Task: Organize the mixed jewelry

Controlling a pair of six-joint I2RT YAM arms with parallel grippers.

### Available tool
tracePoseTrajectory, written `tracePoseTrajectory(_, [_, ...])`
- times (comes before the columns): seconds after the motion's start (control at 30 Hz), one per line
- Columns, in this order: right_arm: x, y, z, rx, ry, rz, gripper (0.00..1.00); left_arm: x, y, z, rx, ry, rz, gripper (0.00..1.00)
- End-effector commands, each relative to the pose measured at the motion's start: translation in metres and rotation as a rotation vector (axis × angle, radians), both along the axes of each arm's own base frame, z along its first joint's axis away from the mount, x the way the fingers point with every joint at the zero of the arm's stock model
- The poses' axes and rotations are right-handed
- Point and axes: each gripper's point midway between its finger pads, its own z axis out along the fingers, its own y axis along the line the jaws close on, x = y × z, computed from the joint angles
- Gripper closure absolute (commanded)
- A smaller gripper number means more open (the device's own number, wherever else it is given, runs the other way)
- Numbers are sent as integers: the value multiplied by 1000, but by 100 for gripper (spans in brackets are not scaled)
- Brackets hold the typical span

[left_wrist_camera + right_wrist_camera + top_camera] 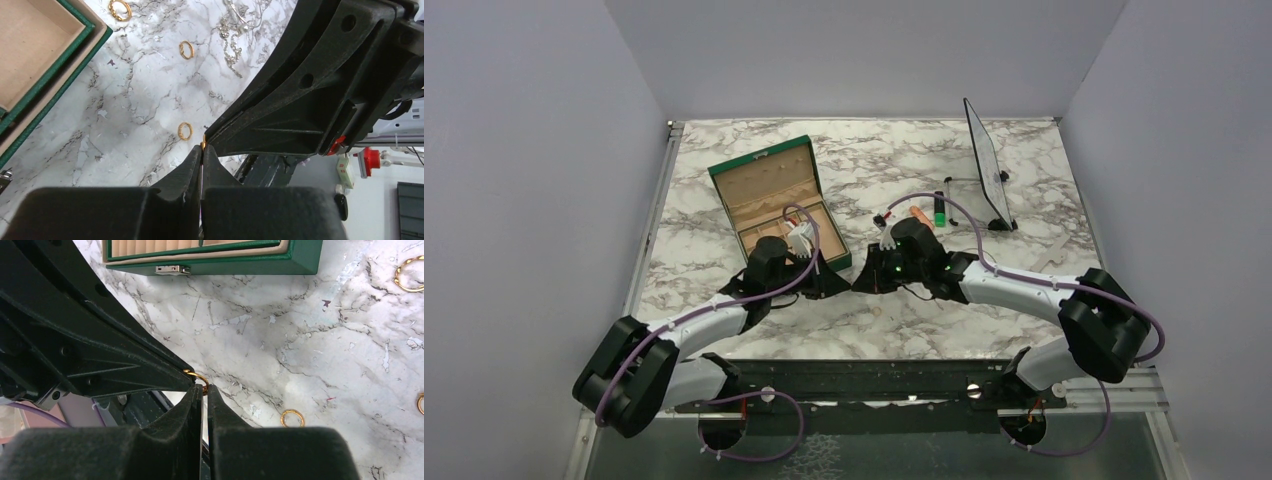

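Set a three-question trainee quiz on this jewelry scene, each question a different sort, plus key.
1. True or false: the green jewelry box has its lid open.
2. The left tool and right tool, tip to tip, both pinch: a) a gold ring, b) a coin, c) a screw.
3. Fill in: in the left wrist view, ___ loose gold rings lie on the marble table.
Key: 1 true; 2 a; 3 three.

Box (760, 160) left of centre, rings (186, 49) and chain (232, 40) on the table (1034, 150) right of it (one ring (198, 379) between the jaws)
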Motion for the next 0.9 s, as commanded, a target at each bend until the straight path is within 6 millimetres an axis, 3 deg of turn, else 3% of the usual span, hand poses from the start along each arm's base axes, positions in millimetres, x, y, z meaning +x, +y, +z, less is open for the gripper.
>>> tracePoseTrajectory(0.0, [2,10,13,36,-17,15,89,5,-4,18,-28,-79,-7,100])
tracePoseTrajectory(0.2, [4,3,19,48,-31,-31,77,7,-2,30,-45,-116,18,100])
tracePoseTrajectory(0.33, [8,-5,46,123,-103,-87,61,8,-4,40,-70,-116,21,100])
tracePoseTrajectory(0.53, [5,-13,93,301,-195,-139,51,11,-12,93,-168,-167,1,100])
tracePoseTrajectory(0.67, [1,-22,125,490,-217,-207,35,11,-17,128,-244,-150,4,100])
tracePoseTrajectory(0.87, [-1,-33,180,781,-257,-271,29,10,-23,162,-356,-28,17,100])
